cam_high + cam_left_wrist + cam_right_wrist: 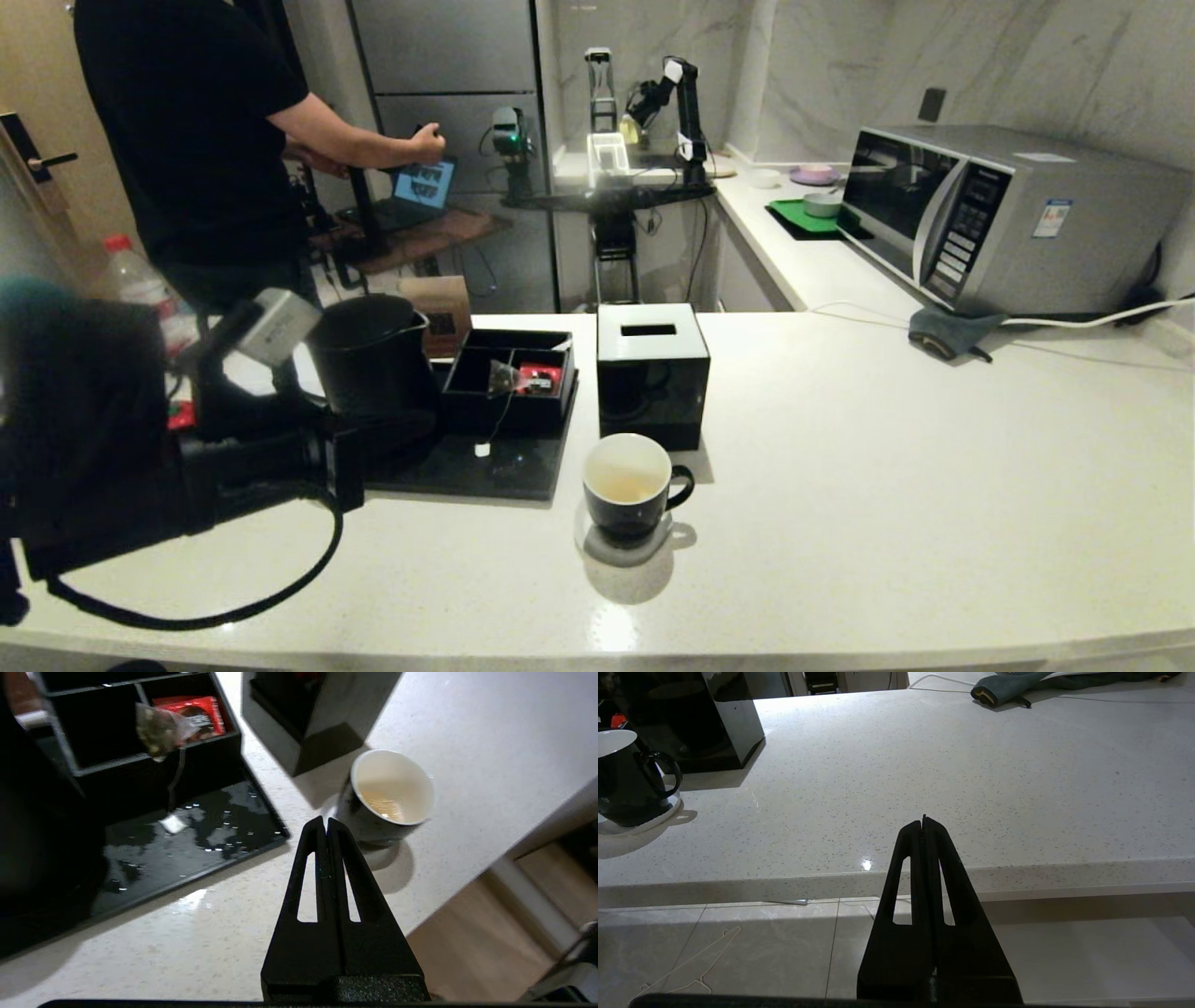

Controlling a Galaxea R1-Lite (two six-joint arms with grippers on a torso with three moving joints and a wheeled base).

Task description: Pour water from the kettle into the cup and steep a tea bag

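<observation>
The worktop (840,485) is being seen pale and speckled, with the task's things gathered toward its left end. The kettle (372,355) is standing on a glossy black tray (504,467) near the left edge; it is judged heavy when filled and stiff, best taken by its big loop handle, which is hidden behind the left arm in the head view. A black tissue box (652,373) is standing just beside the tray. The cup (627,485) is resting on a pale coaster toward the front edge, its handle pointing toward the right end; amber liquid is lying low in it, and it is judged glossy, slippery and breakable. The tea bag (161,730) is lying on the divider of a black organiser (509,378) on the tray, its string trailing down to a small tag (173,823); it is judged light, soft and tearable, best lifted by string or tag. The left tool (325,823) is being held pressed together and empty above the worktop between tray and cup. The right tool (923,822) is parked above and out past the front edge, likewise closed on nothing.
</observation>
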